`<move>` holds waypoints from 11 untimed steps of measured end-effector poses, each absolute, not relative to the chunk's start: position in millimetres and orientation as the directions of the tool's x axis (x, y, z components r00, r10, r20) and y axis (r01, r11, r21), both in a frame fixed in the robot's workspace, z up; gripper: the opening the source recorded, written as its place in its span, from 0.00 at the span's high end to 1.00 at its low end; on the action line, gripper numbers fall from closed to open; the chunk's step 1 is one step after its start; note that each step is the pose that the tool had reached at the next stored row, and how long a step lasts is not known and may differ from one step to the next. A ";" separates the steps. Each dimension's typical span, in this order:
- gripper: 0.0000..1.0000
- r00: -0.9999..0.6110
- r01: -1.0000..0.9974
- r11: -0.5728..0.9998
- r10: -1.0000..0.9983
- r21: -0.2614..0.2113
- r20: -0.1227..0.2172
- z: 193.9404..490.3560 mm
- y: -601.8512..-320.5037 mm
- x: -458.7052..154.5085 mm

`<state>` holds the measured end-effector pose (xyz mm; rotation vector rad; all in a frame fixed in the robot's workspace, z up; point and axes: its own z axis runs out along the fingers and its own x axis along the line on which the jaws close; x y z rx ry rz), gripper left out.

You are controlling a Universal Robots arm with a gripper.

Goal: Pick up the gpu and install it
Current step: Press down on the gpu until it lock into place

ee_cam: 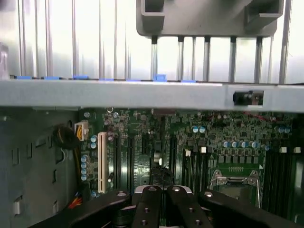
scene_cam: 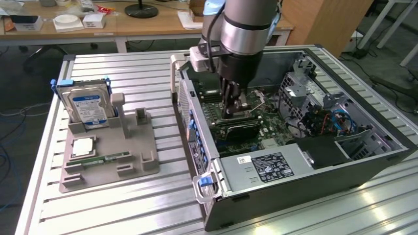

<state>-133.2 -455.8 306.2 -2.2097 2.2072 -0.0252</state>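
Note:
My gripper (scene_cam: 230,113) reaches down into the open computer case (scene_cam: 326,181), over the green motherboard (scene_cam: 274,131). Its two black fingers are shut tight together. Right below the tips, a dark flat card, the gpu (scene_cam: 238,130), stands on edge on the motherboard. The fingertips are at its upper edge; I cannot tell whether they touch it. In the wrist view the shut fingers (ee_cam: 152,199) meet over the row of expansion slots (ee_cam: 130,156), and the card under them is hidden.
A grey holder tray (scene_cam: 140,169) at the exterior view's left carries a silver hard drive with a blue label (scene_cam: 88,106), a square chip (scene_cam: 83,146) and a narrow green RAM stick (scene_cam: 99,160). Inside the case sit a power supply (scene_cam: 271,166), drive cages (scene_cam: 300,88) and cables (scene_cam: 339,122).

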 end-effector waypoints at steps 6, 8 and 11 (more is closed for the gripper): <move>0.90 0.001 -1.000 -0.001 -1.000 -0.024 0.005 306.3 -451.2 -148.2; 0.90 0.001 -1.000 -0.001 -1.000 -0.024 0.007 306.4 -449.4 -152.5; 0.90 0.001 -1.000 -0.001 -1.000 -0.024 0.011 306.4 -445.8 -160.4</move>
